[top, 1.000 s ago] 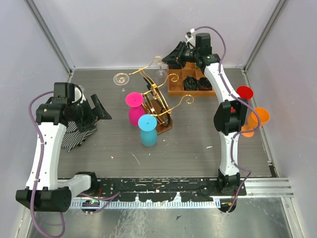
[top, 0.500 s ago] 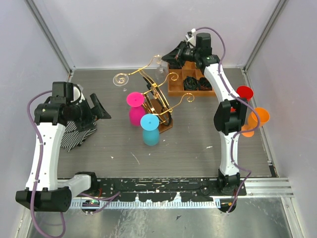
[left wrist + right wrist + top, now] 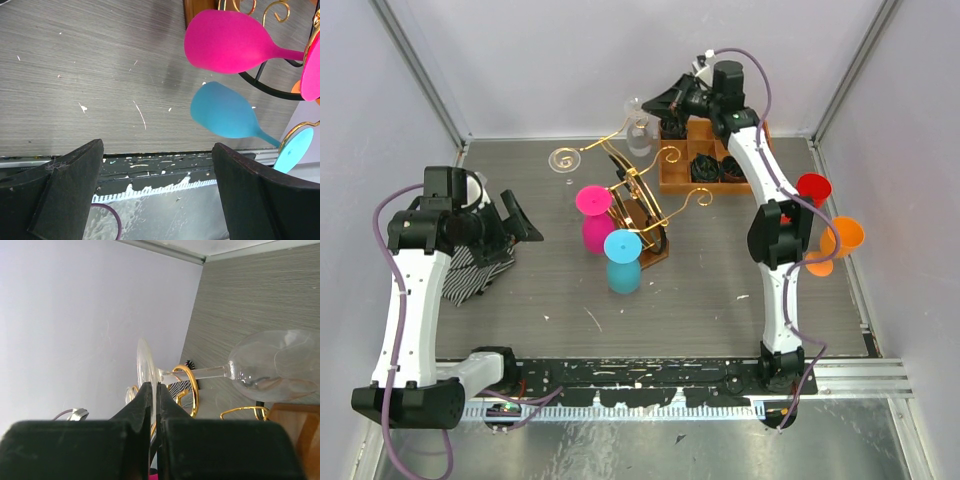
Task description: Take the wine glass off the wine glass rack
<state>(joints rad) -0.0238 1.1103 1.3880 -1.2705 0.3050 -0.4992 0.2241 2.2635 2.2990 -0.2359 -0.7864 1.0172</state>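
Over the worktop [image 3: 720,290], right jaws pinch the wine glass [image 3: 270,372] foot, left jaws wide; ease it level off the rack [image 3: 638,197].

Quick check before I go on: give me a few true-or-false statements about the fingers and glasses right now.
1. The right fingers are shut on the foot of the clear wine glass. True.
2. The left fingers hold the pink glass. False: they are open and empty.
3. The pink glass and the blue glass hang from the wine glass rack. True.
4. The wooden tray sits at the table's left side. False: it is at the back right.
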